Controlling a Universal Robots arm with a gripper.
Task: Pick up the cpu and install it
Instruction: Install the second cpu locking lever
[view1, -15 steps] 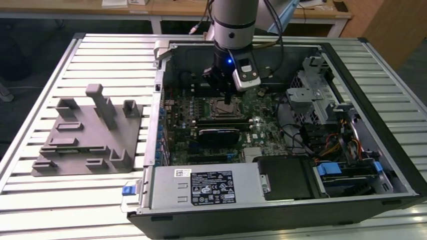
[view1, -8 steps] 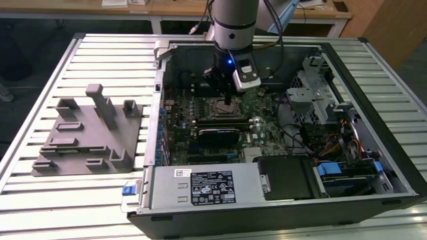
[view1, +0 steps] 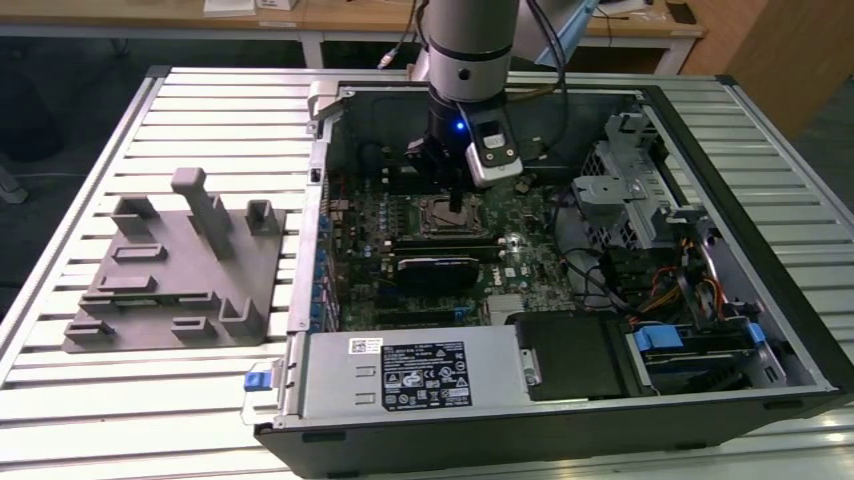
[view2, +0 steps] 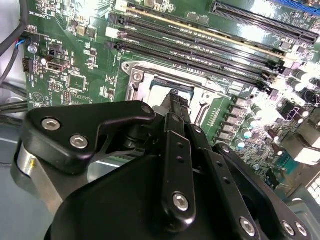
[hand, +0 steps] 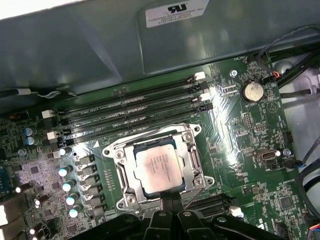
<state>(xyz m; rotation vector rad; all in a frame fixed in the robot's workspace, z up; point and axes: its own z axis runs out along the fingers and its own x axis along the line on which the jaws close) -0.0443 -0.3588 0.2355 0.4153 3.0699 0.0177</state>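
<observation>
**Arm poised over the socket, chip lying inside it**

The arm (view1: 467, 50) comes down from the far side of the open computer case (view1: 747, 300) and stands nearly upright, its wrist pointing straight down at the green motherboard (view1: 534, 280). The gripper (view1: 455, 207) hangs just above the socket (view1: 445, 215) in the exterior view. In the second wrist view the black fingers (view2: 176, 107) run together to a narrow tip right over the socket's metal frame (view2: 131, 82); the tip looks drawn together with nothing between it, though whether it touches the chip cannot be told.

The cpu (hand: 158, 167) lies flat inside the socket frame (hand: 192, 145) in the first wrist view, its pale metal top facing up, level with the frame around it. The gripper tip (hand: 170, 197) sits at the frame's edge, just beside the chip.

Four long memory slots (hand: 130, 107) run alongside the socket, between it and the case wall (hand: 75, 50). A row of small capacitors (hand: 67, 185) stands on another side of the socket, and a round coin battery (hand: 252, 91) sits further off on the board. In the exterior view a black card sits in a slot on the board near the socket, the power supply (view1: 407, 372) fills the near corner of the case, and a grey fixture block (view1: 174, 265) with upright posts stands on the table (view1: 80, 150), well apart to the exterior view's left.
</observation>
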